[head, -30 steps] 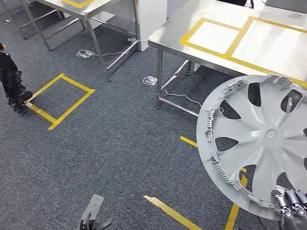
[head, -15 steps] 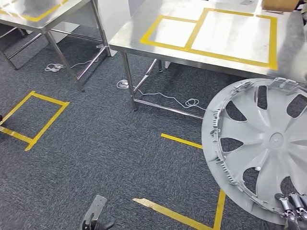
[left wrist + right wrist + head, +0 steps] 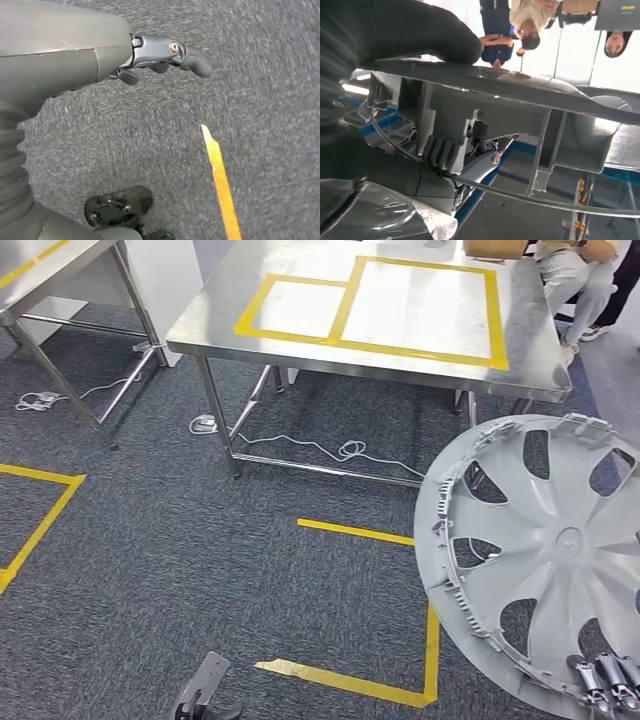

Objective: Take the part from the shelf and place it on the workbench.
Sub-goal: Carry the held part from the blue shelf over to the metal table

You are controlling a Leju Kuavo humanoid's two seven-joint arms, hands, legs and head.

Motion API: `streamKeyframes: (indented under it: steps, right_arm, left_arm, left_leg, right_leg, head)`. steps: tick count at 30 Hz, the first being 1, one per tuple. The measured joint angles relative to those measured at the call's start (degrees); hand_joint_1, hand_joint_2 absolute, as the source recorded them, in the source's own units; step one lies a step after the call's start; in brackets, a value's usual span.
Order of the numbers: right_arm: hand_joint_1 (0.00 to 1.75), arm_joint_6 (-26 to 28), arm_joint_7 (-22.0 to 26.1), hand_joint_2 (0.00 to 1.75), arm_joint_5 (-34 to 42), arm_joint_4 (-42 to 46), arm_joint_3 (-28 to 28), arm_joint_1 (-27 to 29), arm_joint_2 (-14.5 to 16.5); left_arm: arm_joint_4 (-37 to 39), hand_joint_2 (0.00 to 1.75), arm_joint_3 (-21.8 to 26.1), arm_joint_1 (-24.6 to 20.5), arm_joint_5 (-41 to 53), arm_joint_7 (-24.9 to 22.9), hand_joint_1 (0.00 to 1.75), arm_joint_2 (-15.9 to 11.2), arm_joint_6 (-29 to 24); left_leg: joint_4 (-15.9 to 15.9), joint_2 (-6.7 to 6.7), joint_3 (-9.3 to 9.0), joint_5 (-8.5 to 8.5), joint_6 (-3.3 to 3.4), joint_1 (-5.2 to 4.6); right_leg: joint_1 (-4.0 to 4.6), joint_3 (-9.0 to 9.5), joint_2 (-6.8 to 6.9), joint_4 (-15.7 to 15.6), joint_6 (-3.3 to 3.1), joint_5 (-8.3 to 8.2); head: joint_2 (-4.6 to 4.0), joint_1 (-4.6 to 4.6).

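Note:
The part is a large grey wheel cover (image 3: 543,550) with spoke openings, held up at the lower right of the head view. My right hand (image 3: 604,685) grips its lower rim, dark fingers curled over the edge. In the right wrist view the cover's ribbed rim (image 3: 490,107) runs across the picture, close to the thumb (image 3: 429,30). The steel workbench (image 3: 226,325) with yellow tape rectangles stands ahead, beyond the cover. My left hand (image 3: 170,52) hangs over the carpet with its fingers loosely curled and nothing in it; its tip (image 3: 204,702) peeks in at the bottom edge.
Yellow tape lines (image 3: 355,532) mark a floor box in front of the bench. Cables (image 3: 347,450) lie under the bench. A second steel table (image 3: 45,265) stands at far left. A seated person (image 3: 573,270) is at the bench's far right corner.
The whole view has swung: the workbench has shifted left and nearer, so the camera has moved. The wheel cover stays held at lower right in my right hand.

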State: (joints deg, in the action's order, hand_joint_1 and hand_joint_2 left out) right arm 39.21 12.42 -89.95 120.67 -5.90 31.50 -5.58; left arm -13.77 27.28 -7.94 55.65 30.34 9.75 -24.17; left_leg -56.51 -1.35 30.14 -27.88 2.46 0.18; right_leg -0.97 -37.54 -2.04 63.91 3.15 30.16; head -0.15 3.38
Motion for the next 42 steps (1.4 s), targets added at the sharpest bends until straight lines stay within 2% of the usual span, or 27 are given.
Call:
streamKeyframes:
  steps: [1,2,3,4,5,7,8,9,11,13,15,18,22,25,33,39,42]
  right_arm:
    - [1.75,0.0,0.77,1.75,0.01,-0.01,0.06,-0.27,0.38]
    - [1.75,0.0,1.41,1.75,0.02,-0.07,0.1,-0.46,0.76]
    - [1.75,0.0,1.88,1.75,0.03,-0.18,0.13,-0.53,1.07]
    - [1.75,0.0,2.16,1.75,0.03,-0.34,0.16,-0.57,1.29]
    - [1.75,0.0,2.17,1.75,0.03,-0.51,0.22,-0.66,1.44]
    - [1.75,0.0,1.68,1.75,0.04,-0.81,0.38,-1.08,1.56]
    - [1.75,0.0,1.29,1.75,0.05,-0.9,0.48,-1.39,1.56]
    - [1.75,0.0,0.94,1.75,0.05,-0.99,0.6,-1.74,1.56]
    - [1.75,0.0,0.11,1.75,-0.01,-1.19,0.93,-2.34,1.55]
    - [1.75,0.0,-0.74,1.75,-0.11,-1.44,1.23,-2.76,1.52]
    - [1.75,0.0,-1.29,1.75,-0.16,-1.65,1.35,-3.08,1.44]
    - [1.75,0.0,-1.96,1.75,-0.17,-1.89,1.63,-3.4,1.09]
    - [1.75,0.0,-3.14,1.75,-0.17,-2.09,2.25,-3.63,0.23]
    - [1.75,0.0,-3.91,1.75,-0.17,-2.29,2.59,-3.76,-0.28]
    - [1.75,0.0,-7.72,1.75,-0.16,-3.21,4.2,-4.62,-1.81]
    - [1.75,0.0,-13.0,1.75,-0.1,-4.28,6.68,-5.33,-4.24]
    - [1.75,0.0,-13.73,1.75,-0.1,-4.33,7.27,-5.28,-5.37]
  left_arm:
    - [0.0,1.75,-0.04,0.28,-0.2,0.19,0.0,-0.06,-0.16]
    - [0.0,1.75,-0.04,0.55,-0.44,0.37,0.0,-0.13,-0.29]
    - [0.0,1.75,-0.03,0.7,-0.69,0.52,0.0,-0.22,-0.4]
    - [0.0,1.75,-0.02,0.73,-1.0,0.68,0.0,-0.28,-0.52]
    - [0.0,1.75,-0.01,0.67,-1.38,0.81,0.0,-0.31,-0.65]
    - [0.0,1.75,0.04,0.39,-2.14,1.08,0.0,-0.3,-0.88]
    - [0.0,1.75,0.07,0.24,-2.36,1.21,0.0,-0.28,-0.96]
    - [0.0,1.75,0.08,0.11,-2.41,1.34,0.0,-0.27,-0.99]
    - [0.0,1.75,0.08,-0.04,-2.34,1.5,0.0,-0.22,-1.03]
    - [0.0,1.75,0.07,-0.16,-2.32,1.51,0.0,-0.06,-1.06]
    - [0.0,1.75,0.06,-0.29,-2.28,1.51,0.0,0.16,-1.08]
    - [0.0,1.75,0.04,-0.37,-2.38,1.63,0.0,0.51,-1.1]
    - [0.0,1.75,0.04,-0.57,-2.78,1.76,0.0,1.0,-1.18]
    - [0.0,1.75,0.04,-0.75,-2.93,1.76,0.0,1.2,-1.19]
    - [0.0,1.75,0.04,-1.33,-3.49,1.62,0.0,1.35,-1.21]
    - [0.0,1.75,0.04,-1.59,-3.76,1.55,0.0,1.36,-1.31]
    - [0.0,1.75,0.04,-1.68,-4.02,1.58,0.0,1.47,-1.42]
  left_leg:
    - [-0.01,0.59,0.08,0.04,0.08,-0.05]
    - [-0.05,1.16,0.17,0.04,0.08,-0.09]
    - [-0.09,1.62,0.21,0.03,0.07,-0.11]
    - [-0.12,1.95,0.2,0.01,0.03,-0.11]
    - [-0.18,2.16,0.17,-0.03,-0.06,-0.1]
    - [-0.42,2.37,0.15,-0.21,-0.47,-0.22]
    - [-0.62,2.41,0.24,-0.28,-0.74,-0.35]
    - [-0.85,2.44,0.36,-0.4,-0.89,-0.53]
    - [-1.07,2.45,0.54,-0.31,-0.4,-0.73]
    - [-0.97,2.45,0.54,-0.13,0.32,-0.74]
    - [-0.77,2.45,0.52,-0.02,0.33,-0.68]
    - [-0.6,2.44,0.53,0.16,-0.08,-0.55]
    - [-0.51,2.45,0.54,0.24,-1.55,-0.39]
    - [-0.51,2.45,0.57,0.27,-1.82,-0.38]
    - [-0.71,2.45,0.7,0.26,-1.8,-0.53]
    - [-1.56,2.42,1.27,-0.06,-1.09,-0.82]
    - [-0.49,2.67,0.97,0.68,-0.42,-0.6]
  right_leg:
    - [-0.07,-1.74,1.12,3.98,0.27,1.94]
    - [-0.16,-3.32,1.6,7.67,0.51,3.39]
    - [-0.28,-4.1,1.75,9.76,0.72,3.84]
    - [-0.38,-3.71,1.83,9.53,0.87,3.17]
    - [-0.46,-2.07,1.96,6.84,0.94,1.56]
    - [-0.53,2.87,2.33,-1.56,0.87,-1.53]
    - [-0.5,4.65,2.41,-4.65,0.57,-2.27]
    - [-0.51,5.57,2.45,-6.29,0.31,-2.46]
    - [-0.5,5.68,2.3,-6.72,-0.12,-2.53]
    - [-0.41,5.65,2.26,-6.73,-0.18,-2.55]
    - [-0.27,5.65,2.27,-6.71,-0.5,-2.51]
    - [-0.1,5.59,2.29,-6.6,-0.89,-2.46]
    - [-0.02,5.42,2.31,-6.39,-1.01,-2.46]
    - [-0.04,5.38,2.31,-6.35,-1.05,-2.5]
    - [-0.2,5.39,2.33,-6.38,-0.95,-2.59]
    - [-0.51,5.19,2.32,-6.42,-0.44,-2.9]
    - [-0.49,5.02,2.18,-6.62,0.16,-2.92]
  head:
    - [0.0,-0.1]
    - [0.0,-0.11]
    - [0.0,-0.09]
    - [0.0,-0.1]
    - [0.0,-0.1]
    - [0.0,-0.14]
    - [0.0,-0.1]
    - [0.0,-0.07]
    - [0.0,0.04]
    - [0.0,0.05]
    - [0.0,0.04]
    - [0.0,0.03]
    - [0.0,0.01]
    - [0.0,-0.01]
    - [0.0,-0.01]
    - [0.0,0.01]
    - [0.0,-0.01]
